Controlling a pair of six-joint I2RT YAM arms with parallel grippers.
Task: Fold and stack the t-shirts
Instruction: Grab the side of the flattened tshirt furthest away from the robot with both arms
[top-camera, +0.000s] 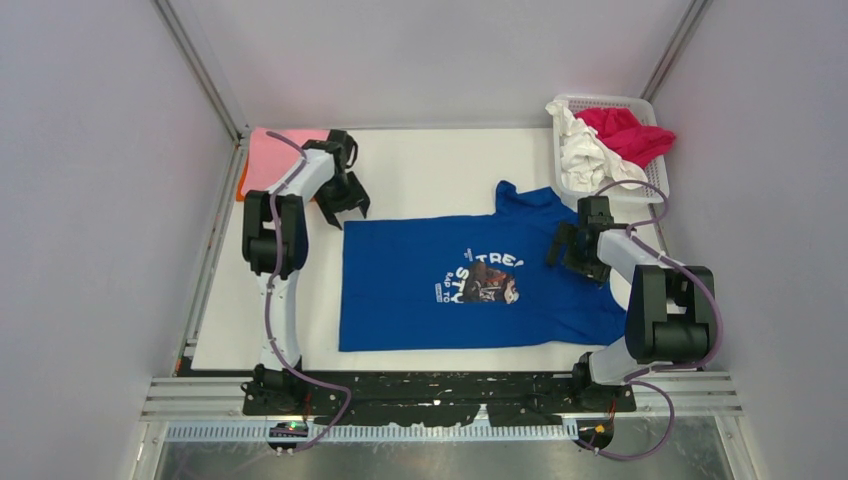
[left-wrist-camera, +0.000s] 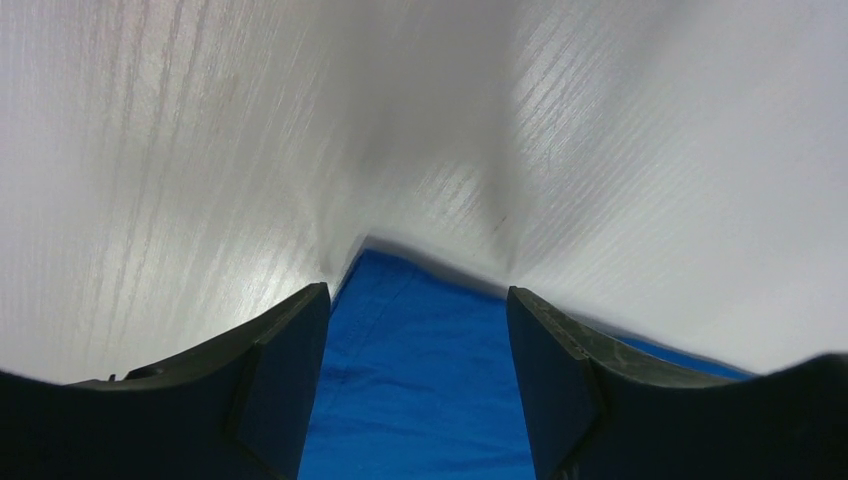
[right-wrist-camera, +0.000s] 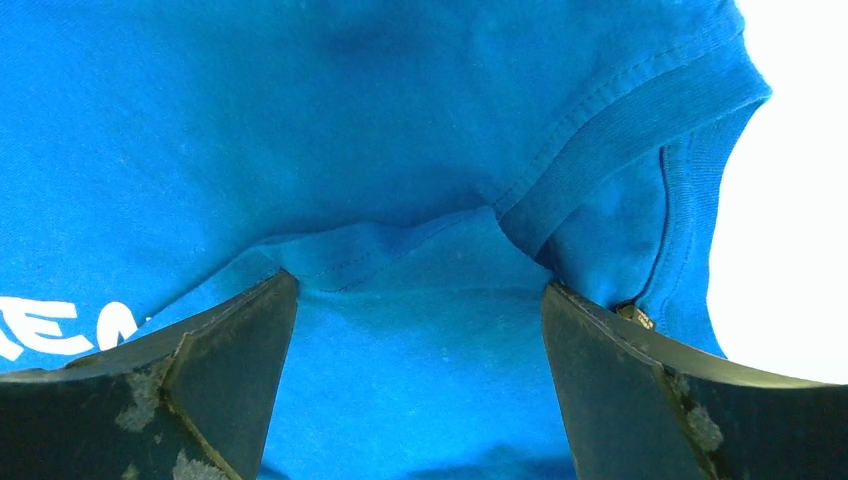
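A royal-blue t-shirt (top-camera: 400, 280) with a dark round graphic and white lettering lies spread flat on the white table (top-camera: 430, 160). My left gripper (top-camera: 347, 208) hovers open at the shirt's far left corner. In the left wrist view that blue corner (left-wrist-camera: 420, 380) lies between the spread fingers of the left gripper (left-wrist-camera: 417, 295). My right gripper (top-camera: 568, 248) is open over the shirt's right side near the collar. In the right wrist view the right gripper (right-wrist-camera: 420, 282) straddles a raised fold beside the ribbed collar (right-wrist-camera: 640, 110). A folded pink t-shirt (top-camera: 275, 155) lies on an orange one (top-camera: 242, 186) at the far left.
A white mesh basket (top-camera: 645, 104) stands at the far right corner, holding a crumpled white t-shirt (top-camera: 585, 160) and a crimson one (top-camera: 632, 135). Grey walls close in the left, right and back sides of the table.
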